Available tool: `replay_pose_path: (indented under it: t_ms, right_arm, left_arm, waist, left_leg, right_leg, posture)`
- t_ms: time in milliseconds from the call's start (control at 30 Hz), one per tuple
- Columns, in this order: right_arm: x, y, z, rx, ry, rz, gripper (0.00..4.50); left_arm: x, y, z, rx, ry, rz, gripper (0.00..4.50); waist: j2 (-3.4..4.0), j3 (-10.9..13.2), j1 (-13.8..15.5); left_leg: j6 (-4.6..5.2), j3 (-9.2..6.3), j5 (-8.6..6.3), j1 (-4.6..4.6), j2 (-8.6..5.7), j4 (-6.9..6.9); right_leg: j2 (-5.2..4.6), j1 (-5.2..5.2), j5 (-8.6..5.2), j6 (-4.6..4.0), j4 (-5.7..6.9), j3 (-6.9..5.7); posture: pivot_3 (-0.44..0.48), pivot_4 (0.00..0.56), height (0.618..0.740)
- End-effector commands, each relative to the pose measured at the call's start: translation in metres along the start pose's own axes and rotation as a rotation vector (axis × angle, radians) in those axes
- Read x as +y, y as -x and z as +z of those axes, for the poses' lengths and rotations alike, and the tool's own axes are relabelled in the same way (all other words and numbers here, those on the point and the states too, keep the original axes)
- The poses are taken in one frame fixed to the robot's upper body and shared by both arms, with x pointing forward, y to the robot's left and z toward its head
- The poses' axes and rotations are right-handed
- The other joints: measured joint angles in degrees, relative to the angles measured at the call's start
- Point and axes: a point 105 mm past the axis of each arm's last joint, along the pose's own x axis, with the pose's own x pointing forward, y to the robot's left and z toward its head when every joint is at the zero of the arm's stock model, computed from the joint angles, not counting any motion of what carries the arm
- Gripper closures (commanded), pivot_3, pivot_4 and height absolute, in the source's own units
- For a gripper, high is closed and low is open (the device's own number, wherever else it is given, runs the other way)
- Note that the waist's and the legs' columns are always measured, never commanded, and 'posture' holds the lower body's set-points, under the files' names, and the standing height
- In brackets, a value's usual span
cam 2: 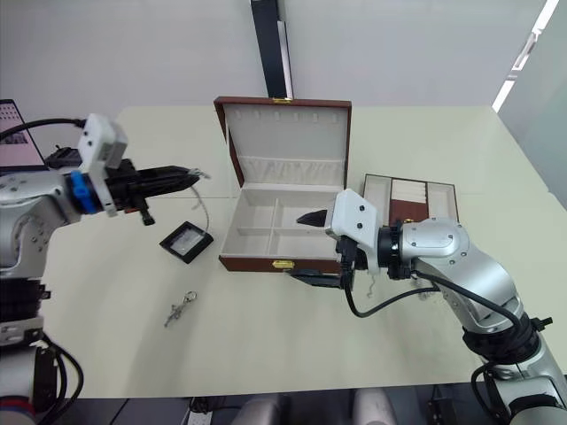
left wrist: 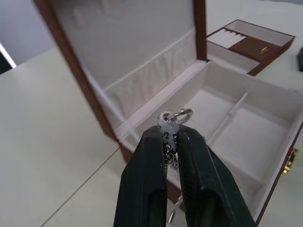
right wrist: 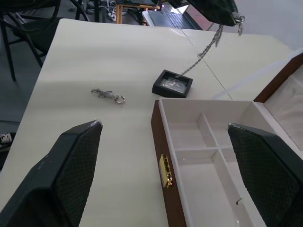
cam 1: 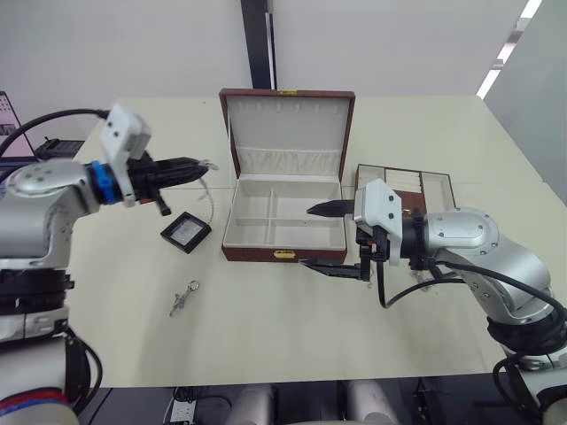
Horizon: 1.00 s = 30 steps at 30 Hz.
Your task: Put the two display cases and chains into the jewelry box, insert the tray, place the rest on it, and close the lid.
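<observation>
Nearest the front edge of the table [cam 1: 266, 336], toward its left side, a short ring-topped chain [cam 1: 183, 298] lies flat on the pale surface. A little farther in, one black-framed display case [cam 1: 186, 232] rests flat, just left of the jewelry box [cam 1: 283, 217], apart from it.

The right gripper [cam 1: 330, 239] hangs at the box's front right corner with its two black fingers spread wide, one over the box's back right compartment and the other lower, in front of the box's front wall near the gold clasp. It holds nothing.

The jewelry box sits mid-table with the lid [cam 1: 288, 133] standing upright at its back, cream lining and gathered pocket facing forward. Its divided compartments look bare from here.

The left gripper [cam 1: 202, 166] is raised above the table left of the box, fingers pressed together, pinching a thin silvery chain [cam 1: 209, 199] that dangles down toward the display case.

The tray [cam 1: 416, 188] lies to the right of the box, toward the table's right edge, partly hidden behind the right arm.
</observation>
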Motion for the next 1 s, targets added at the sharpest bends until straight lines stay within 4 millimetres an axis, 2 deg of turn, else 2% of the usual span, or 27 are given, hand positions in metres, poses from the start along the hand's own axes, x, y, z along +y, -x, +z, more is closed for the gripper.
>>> replay_pose_path:
  t_ms: [33,200,333,700,933,1000]
  right_arm:
    - [-0.005,0.001,0.005,-0.004,0.056,-0.05,0.0]
    - [-0.013,0.0,-0.002,0.043,0.067,-0.123,0.0]
    - [-0.017,0.0,-0.007,0.085,0.065,-0.165,0.0]
    - [-0.025,-0.001,-0.008,0.104,0.045,-0.216,0.0]
    - [-0.029,-0.002,-0.008,0.108,0.041,-0.228,0.0]
    - [-0.029,-0.002,-0.008,0.107,0.04,-0.228,0.0]
  left_arm:
    - [-0.005,-0.017,0.014,0.009,-0.077,-0.038,4.43]
    - [-0.004,-0.048,0.015,0.038,-0.14,-0.066,4.43]
    - [0.005,-0.066,-0.001,0.118,-0.205,-0.031,4.43]
    - [0.015,-0.075,-0.031,0.269,-0.299,0.003,4.44]
    - [0.017,-0.076,-0.047,0.333,-0.283,-0.005,4.44]
    - [0.019,-0.075,-0.048,0.342,-0.295,-0.004,3.72]
  waist:
    - [0.0,0.0,-0.3]
    - [0.0,0.0,-0.4]
    - [0.0,0.0,-0.5]
    - [-0.01,0.0,-0.6]
    - [-0.01,0.0,-0.7]
    - [-0.01,0.0,-0.7]
  left_leg:
    - [0.0,0.0,0.0,0.0,0.01,-0.01]
    - [0.0,0.07,0.0,0.0,-0.01,0.01]
    - [0.0,0.08,0.0,0.0,-0.02,0.02]
    - [-0.01,0.03,0.0,-0.03,-0.03,0.02]
    - [0.0,0.04,0.0,-0.03,-0.04,0.02]
    - [0.0,0.04,0.0,-0.03,-0.04,0.03]
  right_leg:
    - [0.01,-0.01,0.0,0.0,0.0,0.0]
    - [0.01,0.01,0.0,0.0,-0.01,-0.02]
    - [0.01,0.0,0.0,0.0,-0.02,-0.02]
    - [0.0,-0.01,0.0,0.0,-0.03,-0.02]
    - [0.0,-0.01,0.0,0.0,-0.02,-0.02]
    - [0.0,-0.01,0.0,0.0,-0.02,-0.03]
  posture:
    - [0.0,0.15,0.74]
    - [0.0,0.15,0.74]
    - [0.0,0.15,0.74]
    - [0.0,0.15,0.74]
    - [0.0,0.15,0.74]
    - [0.0,0.15,0.74]
